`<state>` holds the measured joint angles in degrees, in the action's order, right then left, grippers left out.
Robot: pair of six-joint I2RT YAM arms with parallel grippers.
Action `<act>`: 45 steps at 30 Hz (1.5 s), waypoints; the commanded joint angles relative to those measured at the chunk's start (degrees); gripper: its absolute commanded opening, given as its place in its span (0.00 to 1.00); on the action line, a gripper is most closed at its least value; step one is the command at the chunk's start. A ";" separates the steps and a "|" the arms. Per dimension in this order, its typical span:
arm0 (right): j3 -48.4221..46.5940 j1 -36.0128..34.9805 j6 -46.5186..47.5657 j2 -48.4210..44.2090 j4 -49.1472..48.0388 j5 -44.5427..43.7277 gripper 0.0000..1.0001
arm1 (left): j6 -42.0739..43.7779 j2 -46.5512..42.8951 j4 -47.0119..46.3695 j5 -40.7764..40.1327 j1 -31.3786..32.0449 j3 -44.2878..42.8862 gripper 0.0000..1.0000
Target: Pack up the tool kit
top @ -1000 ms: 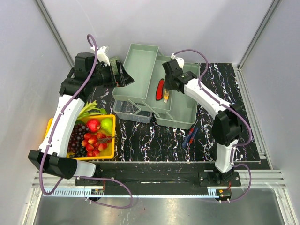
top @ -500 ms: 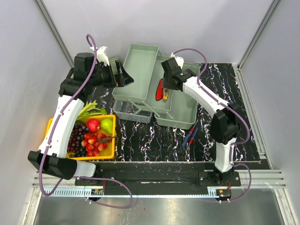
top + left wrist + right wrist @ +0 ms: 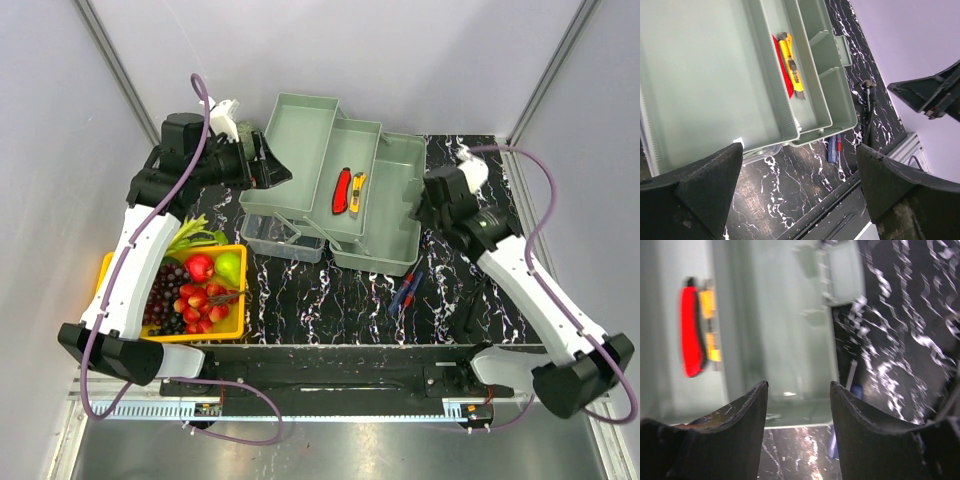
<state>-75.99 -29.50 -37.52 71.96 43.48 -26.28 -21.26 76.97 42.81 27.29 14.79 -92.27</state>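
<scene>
The pale green toolbox (image 3: 300, 140) stands open at the table's middle with its trays folded out. A red tool (image 3: 342, 190) and a yellow cutter (image 3: 357, 193) lie side by side in its middle tray. Blue and red-handled tools (image 3: 405, 292) lie on the table in front of it. My left gripper (image 3: 265, 160) hovers open at the box's left edge, holding nothing. My right gripper (image 3: 428, 208) is open and empty at the box's right side. The left wrist view shows the toolbox (image 3: 705, 75), cutter (image 3: 791, 70) and a blue tool (image 3: 832, 148). The right wrist view shows the red tool (image 3: 690, 335) and cutter (image 3: 710, 325).
A yellow fruit tray (image 3: 240, 285) with grapes, apples and a pear sits at the front left. A clear plastic tray (image 3: 280, 238) hangs at the toolbox's front. Grey walls close in the back and both sides. The table's metal front rail (image 3: 840, 200) runs below the box.
My right gripper opened and pulled back to the right from over the middle tray, leaving the yellow cutter beside the red tool. The left arm has stayed put.
</scene>
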 commanded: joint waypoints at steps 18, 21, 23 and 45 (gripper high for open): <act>36.96 7.61 -15.04 -3.77 -7.97 19.08 0.55 | -0.54 0.11 -2.20 2.42 2.35 -2.83 0.99; 38.54 8.40 -14.60 -2.71 -11.30 19.08 0.54 | -0.45 -0.24 -2.20 1.98 2.35 -2.74 0.99; 38.98 9.10 -14.16 -1.13 -12.80 19.25 0.53 | -0.45 -0.24 -2.20 1.72 2.35 -2.74 0.99; 33.90 9.54 -15.39 6.35 -3.96 10.13 0.00 | -0.10 -0.94 -1.41 0.13 2.35 -3.18 0.99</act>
<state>-39.88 -20.49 -52.12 79.46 34.57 -9.85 -21.43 78.02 43.20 28.21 16.95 -94.04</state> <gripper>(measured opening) 0.093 0.988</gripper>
